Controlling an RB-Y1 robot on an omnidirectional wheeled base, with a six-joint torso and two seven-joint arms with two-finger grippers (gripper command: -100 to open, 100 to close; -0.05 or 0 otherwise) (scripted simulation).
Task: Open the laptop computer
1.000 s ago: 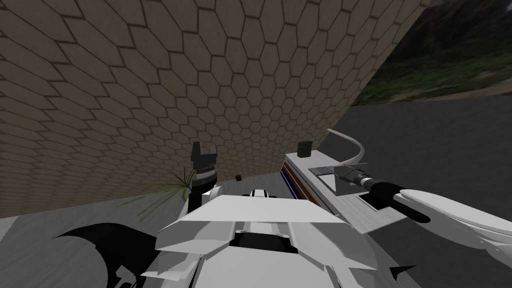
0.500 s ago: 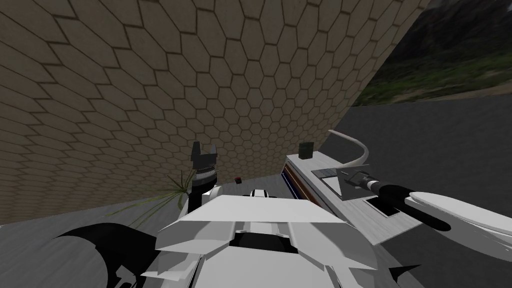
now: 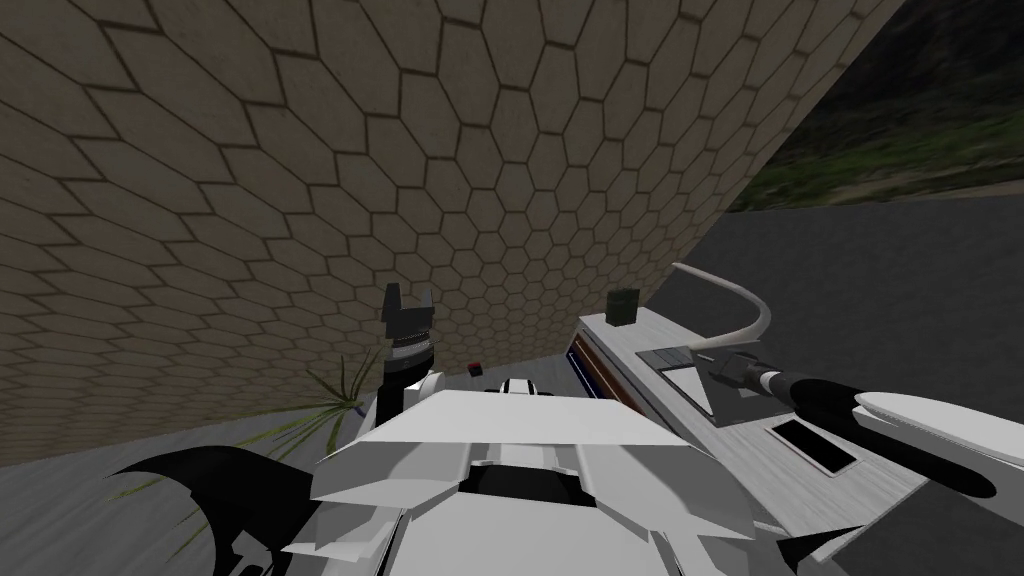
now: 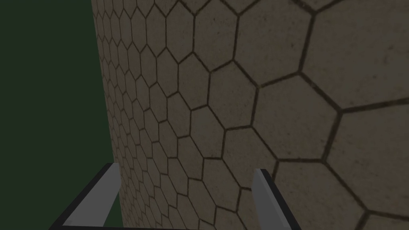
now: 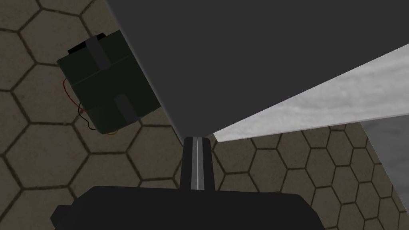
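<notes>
Right gripper (image 5: 195,140): I am holding my jaws closed together, the tips touching the edge of the raised lid.
Laptop (image 3: 690,382): it is lying partly open on the grey desk (image 3: 850,490), at my right.
Left gripper (image 3: 408,297): I am holding it up with the jaws apart, near the tiled wall (image 3: 300,180).

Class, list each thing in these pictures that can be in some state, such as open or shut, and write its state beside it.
laptop: part open, lid lifted off the keyboard.
right gripper: fingers shut on the laptop lid's corner.
left gripper: fingers open, holding nothing.
dark green box: upright at the far end of the desk.
black slab: lying flat on the desk.
</notes>
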